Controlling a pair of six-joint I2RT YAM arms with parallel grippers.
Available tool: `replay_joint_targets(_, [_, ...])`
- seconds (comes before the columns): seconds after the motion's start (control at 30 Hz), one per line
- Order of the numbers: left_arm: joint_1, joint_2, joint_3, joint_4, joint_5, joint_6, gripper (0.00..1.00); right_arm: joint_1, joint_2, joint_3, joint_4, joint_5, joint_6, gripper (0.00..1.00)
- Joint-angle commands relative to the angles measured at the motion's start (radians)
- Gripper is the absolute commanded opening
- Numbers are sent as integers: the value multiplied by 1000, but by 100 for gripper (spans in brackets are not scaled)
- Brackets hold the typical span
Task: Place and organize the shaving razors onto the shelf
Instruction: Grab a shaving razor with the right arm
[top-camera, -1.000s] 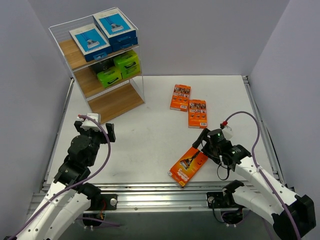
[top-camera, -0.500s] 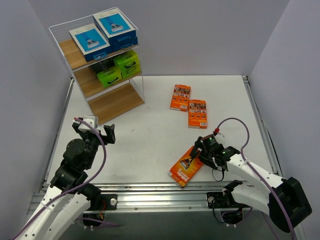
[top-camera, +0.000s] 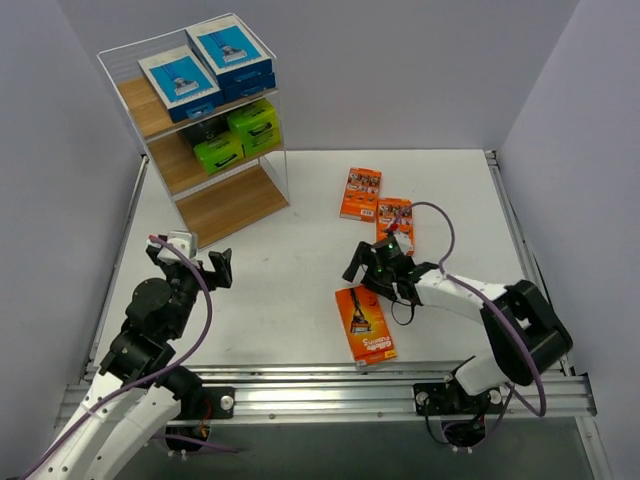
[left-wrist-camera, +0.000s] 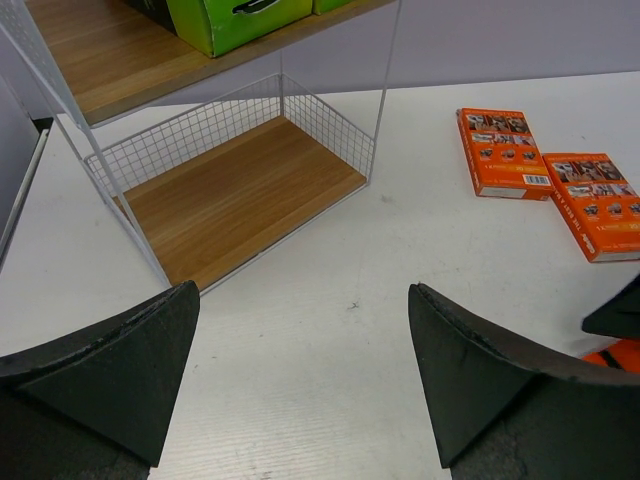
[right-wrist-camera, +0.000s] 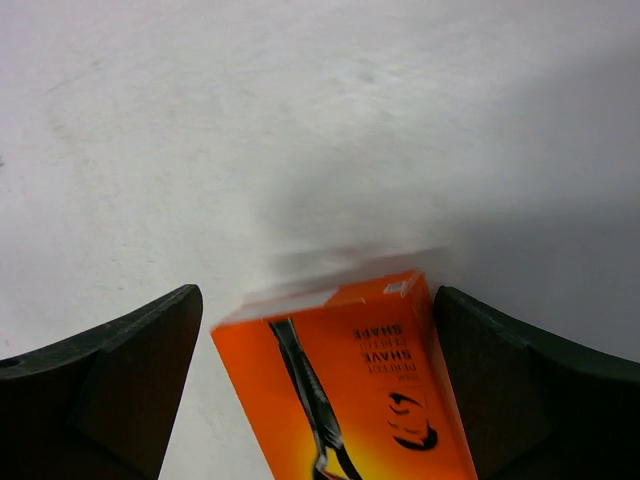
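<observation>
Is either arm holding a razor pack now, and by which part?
Nothing is held. The right gripper stands open around one end of the nearest orange pack lying on the table; the left gripper is open, empty.

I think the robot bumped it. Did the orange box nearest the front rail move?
Yes. The orange box turned: its far end swung left, and it now points almost straight away from the front rail.

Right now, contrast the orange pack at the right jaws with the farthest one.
The near orange pack shows a razor picture; the farthest orange pack shows small photo panels. Near one lies at the open jaws of the right gripper; the farthest lies untouched. Both lie flat on the table.
</observation>
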Motion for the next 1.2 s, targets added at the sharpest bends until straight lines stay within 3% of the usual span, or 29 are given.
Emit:
replay_joint_targets(0.0, [-9, -7, 40, 13, 2, -4, 94, 68, 147, 117, 104, -96, -85, 96])
replay_joint_targets(0.23, [-15, -4, 40, 16, -3, 2, 94, 176, 367, 358, 144, -176, -139, 94])
replay_joint_targets(0.53, [-17, -2, 41, 12, -9, 7, 94, 131, 203, 403, -14, -85, -182, 96])
replay_joint_targets(0.8, [-17, -5, 41, 12, -18, 15, 94, 125, -26, 196, -112, 7, -129, 96])
replay_joint_targets(1.0, [-18, 2, 43, 12, -13, 18, 94, 153, -240, -34, -68, 39, -20, 82])
replay_joint_targets(1.17, [-18, 8, 41, 13, -29, 22, 94, 168, -389, -91, -126, 103, 52, 72])
